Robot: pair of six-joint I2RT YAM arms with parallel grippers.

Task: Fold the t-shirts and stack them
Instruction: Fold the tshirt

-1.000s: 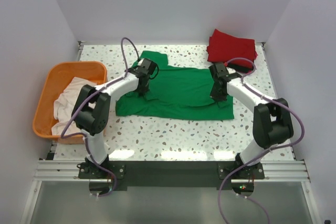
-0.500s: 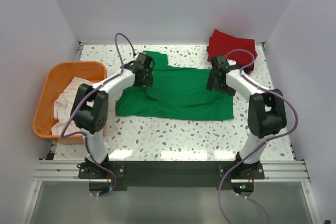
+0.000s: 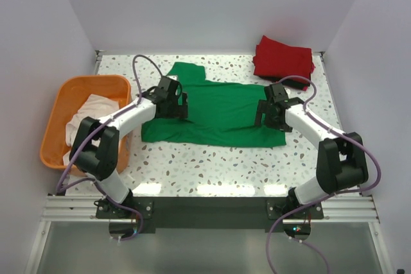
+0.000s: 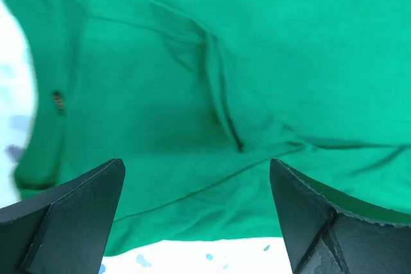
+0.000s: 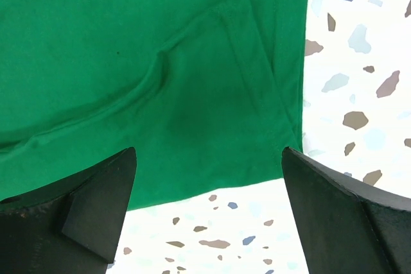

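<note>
No readable text, labels, brands, numbers or signs are found on anything in any view.

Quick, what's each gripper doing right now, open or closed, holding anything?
Left gripper: open, holding nothing, over the green t-shirt.
Right gripper: open, holding nothing, over the same shirt's corner.

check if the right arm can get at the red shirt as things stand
Probably yes. The red shirt lies in the far right corner, just beyond the right gripper, which hangs open over the green shirt; nothing tall stands between them.
</note>
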